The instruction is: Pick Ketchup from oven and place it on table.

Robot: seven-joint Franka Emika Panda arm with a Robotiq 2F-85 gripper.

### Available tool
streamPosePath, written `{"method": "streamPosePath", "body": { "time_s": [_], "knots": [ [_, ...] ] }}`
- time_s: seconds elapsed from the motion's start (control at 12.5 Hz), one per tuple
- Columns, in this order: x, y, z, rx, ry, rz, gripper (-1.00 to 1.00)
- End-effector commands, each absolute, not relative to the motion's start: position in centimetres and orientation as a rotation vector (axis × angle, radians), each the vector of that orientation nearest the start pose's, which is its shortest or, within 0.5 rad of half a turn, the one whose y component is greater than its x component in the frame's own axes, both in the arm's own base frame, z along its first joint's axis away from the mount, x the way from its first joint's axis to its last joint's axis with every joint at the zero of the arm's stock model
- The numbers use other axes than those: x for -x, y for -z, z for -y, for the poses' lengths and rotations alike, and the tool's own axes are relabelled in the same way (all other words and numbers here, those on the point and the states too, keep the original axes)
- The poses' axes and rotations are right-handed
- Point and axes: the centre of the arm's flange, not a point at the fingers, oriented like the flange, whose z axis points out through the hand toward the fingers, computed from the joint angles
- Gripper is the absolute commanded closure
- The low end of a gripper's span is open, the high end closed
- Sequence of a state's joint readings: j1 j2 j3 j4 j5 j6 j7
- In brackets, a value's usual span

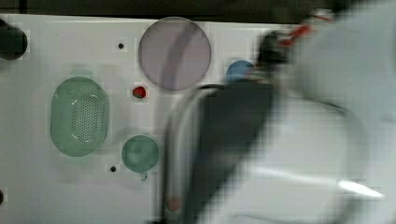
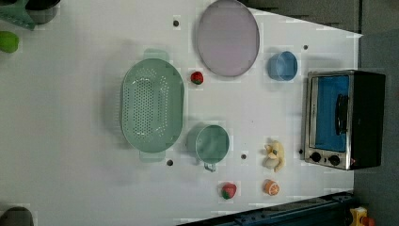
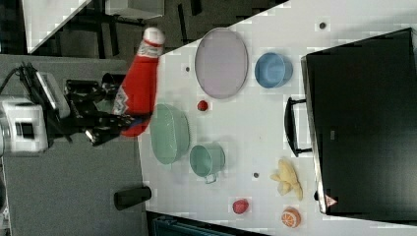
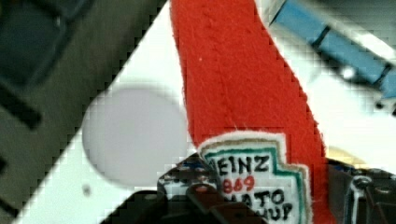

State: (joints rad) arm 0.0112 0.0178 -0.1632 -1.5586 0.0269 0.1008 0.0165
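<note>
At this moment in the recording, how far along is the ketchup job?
Done: the ketchup is out of the oven, whose door looks closed in the left view. In hand: the hand grips the bottle's lower end in the right view, holding it high over the table. Left: set the bottle down on the table and let go.

in the right view, the black metal tool [image 3: 105,125] is made of thin, angular bars with open gaps between them. behind it sits a white box-shaped wrist block [image 3: 22,129] with a dark square panel, and thin black cables [image 3: 17,73] loop above it.
</note>
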Motion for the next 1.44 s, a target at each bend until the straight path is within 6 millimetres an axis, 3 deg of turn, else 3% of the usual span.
{"method": "streamPosePath", "body": {
  "time_s": [0.08, 0.32, 1.04, 1.36, 1.44],
  "knots": [
    [-57.6, -54.8, 1.5, 2.871, -0.105, -1.32, -0.29],
    [-56.4, -48.0, -0.2, 2.915, -0.239, -1.29, -0.29],
    [-51.5, -26.9, 1.6, 2.902, -0.25, -1.353, -0.29],
    [-50.8, -20.9, 1.6, 2.89, -0.117, -1.345, -0.29],
    [-50.3, -19.7, 1.6, 2.893, -0.121, -1.345, -0.38]
  ]
}}
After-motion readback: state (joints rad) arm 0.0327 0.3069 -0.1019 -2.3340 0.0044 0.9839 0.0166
